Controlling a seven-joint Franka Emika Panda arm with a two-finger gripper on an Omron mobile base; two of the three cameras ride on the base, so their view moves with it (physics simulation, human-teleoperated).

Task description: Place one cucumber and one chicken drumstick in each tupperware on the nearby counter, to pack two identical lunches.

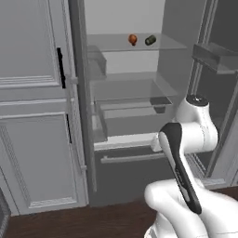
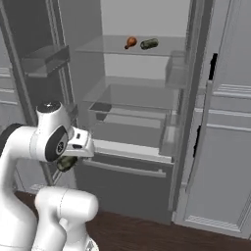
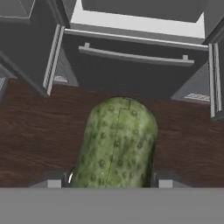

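Observation:
My gripper (image 3: 111, 179) is shut on a bumpy green cucumber (image 3: 116, 144), which sticks out ahead between the fingertips. From the right base view the same cucumber (image 2: 66, 163) hangs under the hand, low in front of the open fridge. On the fridge's top glass shelf lie a brown chicken drumstick (image 1: 133, 39) (image 2: 131, 42) and a second dark green cucumber (image 1: 150, 40) (image 2: 149, 44) side by side. The tupperware and the counter are out of view.
The fridge stands open with its doors (image 1: 216, 60) (image 2: 41, 61) swung out on both sides. Below the glass shelves is a grey freezer drawer with a bar handle (image 3: 135, 54). Tall grey cabinets (image 1: 32, 116) flank the fridge. The floor (image 3: 35, 127) is dark wood.

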